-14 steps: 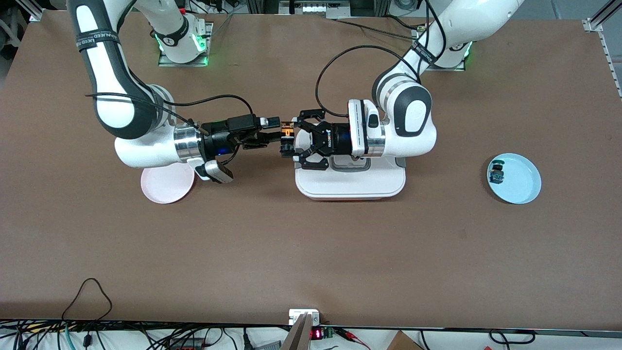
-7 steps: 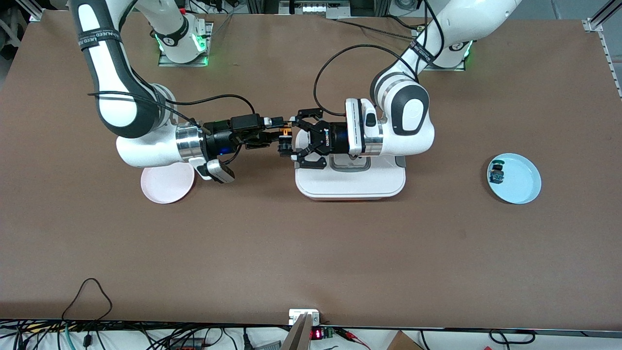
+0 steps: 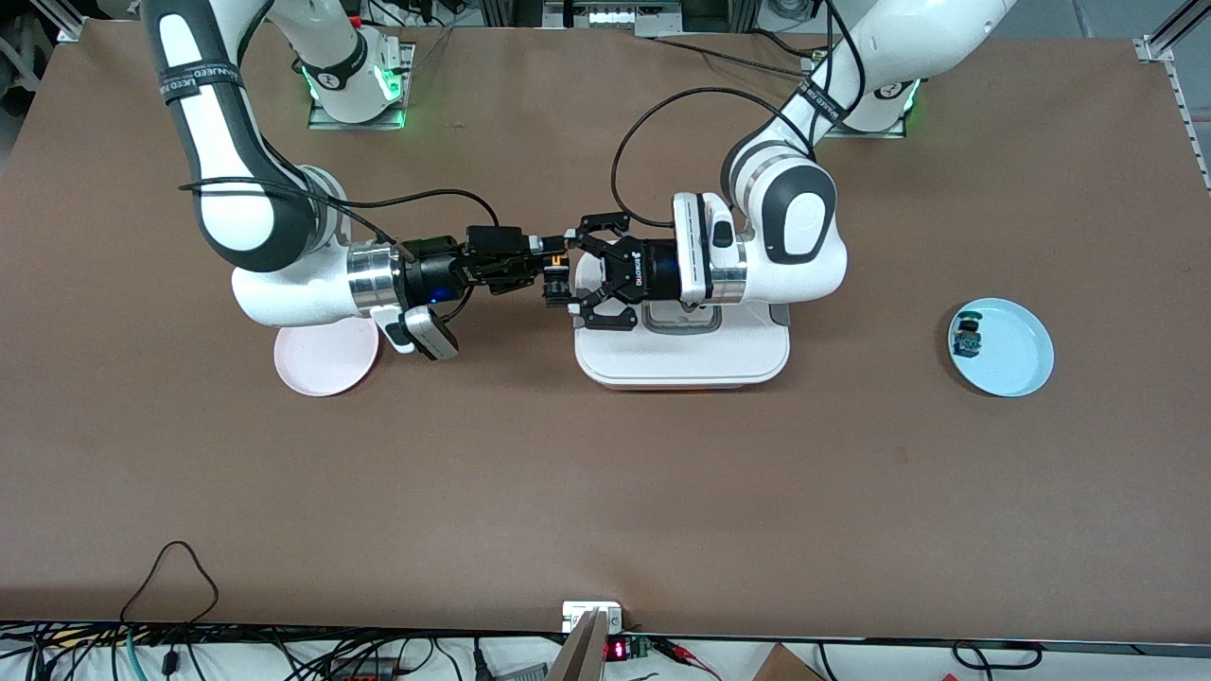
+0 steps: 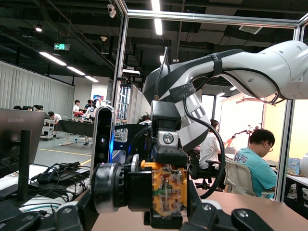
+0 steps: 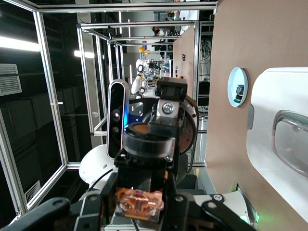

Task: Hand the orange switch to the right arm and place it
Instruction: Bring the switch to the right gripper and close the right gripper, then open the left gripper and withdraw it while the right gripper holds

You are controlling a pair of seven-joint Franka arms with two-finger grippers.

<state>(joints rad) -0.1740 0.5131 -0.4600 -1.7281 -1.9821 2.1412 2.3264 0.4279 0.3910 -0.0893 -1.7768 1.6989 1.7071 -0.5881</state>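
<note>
In the front view, both claws meet in the air by the edge of the white box (image 3: 681, 355). The left claw (image 3: 566, 276) grips the orange switch (image 3: 557, 261); the right claw (image 3: 541, 266) has clamped onto it too.

In the left wrist view, the switch (image 4: 166, 190) lies between the 2 claws, its long axis seemingly running from one finger of the left claw to the other.

In the right wrist view, the switch's (image 5: 144, 144) tan block faces the camera. The pink plate (image 3: 324, 357) sits under the left arm's wrist, so the left claw must let go first.
</note>
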